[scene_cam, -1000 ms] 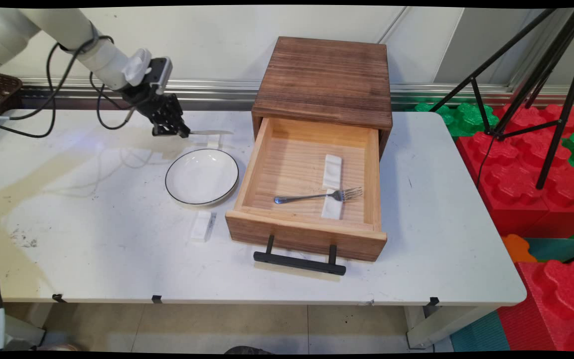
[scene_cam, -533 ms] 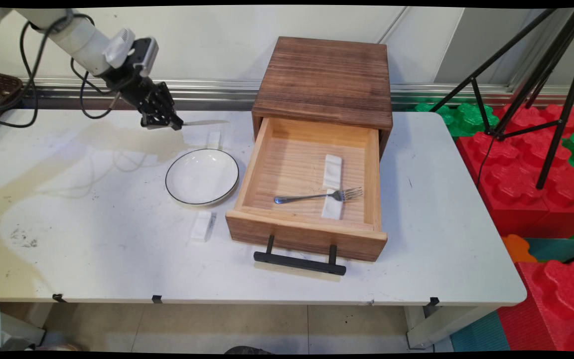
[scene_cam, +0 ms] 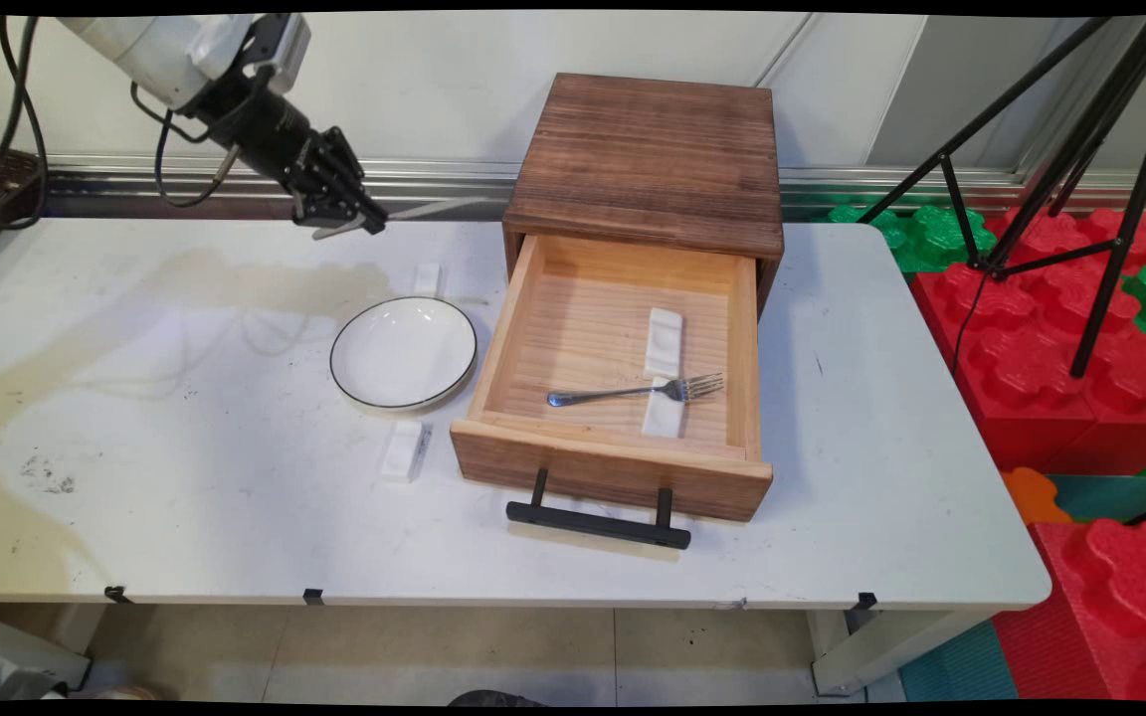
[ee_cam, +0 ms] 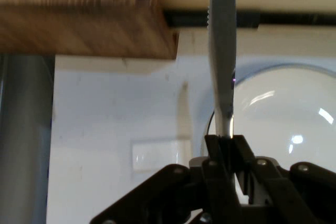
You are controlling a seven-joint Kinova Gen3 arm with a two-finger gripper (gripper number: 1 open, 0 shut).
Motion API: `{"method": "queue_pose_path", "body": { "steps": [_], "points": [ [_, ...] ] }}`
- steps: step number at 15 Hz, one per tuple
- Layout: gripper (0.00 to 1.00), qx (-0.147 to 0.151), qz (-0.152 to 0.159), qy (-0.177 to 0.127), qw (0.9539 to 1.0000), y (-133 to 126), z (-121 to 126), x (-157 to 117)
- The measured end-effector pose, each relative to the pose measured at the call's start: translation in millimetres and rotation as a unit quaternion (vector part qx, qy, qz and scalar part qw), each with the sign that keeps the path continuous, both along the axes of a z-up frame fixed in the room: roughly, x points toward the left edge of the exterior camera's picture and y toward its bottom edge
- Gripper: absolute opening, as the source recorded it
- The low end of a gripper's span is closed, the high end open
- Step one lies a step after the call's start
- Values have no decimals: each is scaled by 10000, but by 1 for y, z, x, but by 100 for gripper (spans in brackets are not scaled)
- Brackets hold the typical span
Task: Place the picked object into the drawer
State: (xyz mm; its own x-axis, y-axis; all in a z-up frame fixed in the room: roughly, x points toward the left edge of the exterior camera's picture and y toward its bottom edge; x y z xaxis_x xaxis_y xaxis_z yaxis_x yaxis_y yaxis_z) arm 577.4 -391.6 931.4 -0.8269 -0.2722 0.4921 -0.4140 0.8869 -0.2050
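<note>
Higher now than a second ago, near the upper left of the frame: gripper (scene_cam: 366, 224), jaws pinching a knife (ee_cam: 222, 66) by its handle. Blade sticking out to the right toward the wooden drawer box (scene_cam: 648, 159). Below, same spots as before: white plate (scene_cam: 403, 352), fork (scene_cam: 636, 390) in the open drawer (scene_cam: 493, 338).

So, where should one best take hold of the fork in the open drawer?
Grip the fork by its bare handle, left of the white rest, coming from straight above: it lies low inside, and the drawer walls block every sideways approach.
</note>
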Motion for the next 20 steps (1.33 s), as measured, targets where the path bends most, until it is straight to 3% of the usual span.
{"method": "queue_pose_path", "body": {
  "steps": [9, 20],
  "points": [
    [0, -102, 0, 445, 9990, 1, 20, -56],
    [0, -177, 71, 566, 9982, -17, 9, -147]
  ]
}}
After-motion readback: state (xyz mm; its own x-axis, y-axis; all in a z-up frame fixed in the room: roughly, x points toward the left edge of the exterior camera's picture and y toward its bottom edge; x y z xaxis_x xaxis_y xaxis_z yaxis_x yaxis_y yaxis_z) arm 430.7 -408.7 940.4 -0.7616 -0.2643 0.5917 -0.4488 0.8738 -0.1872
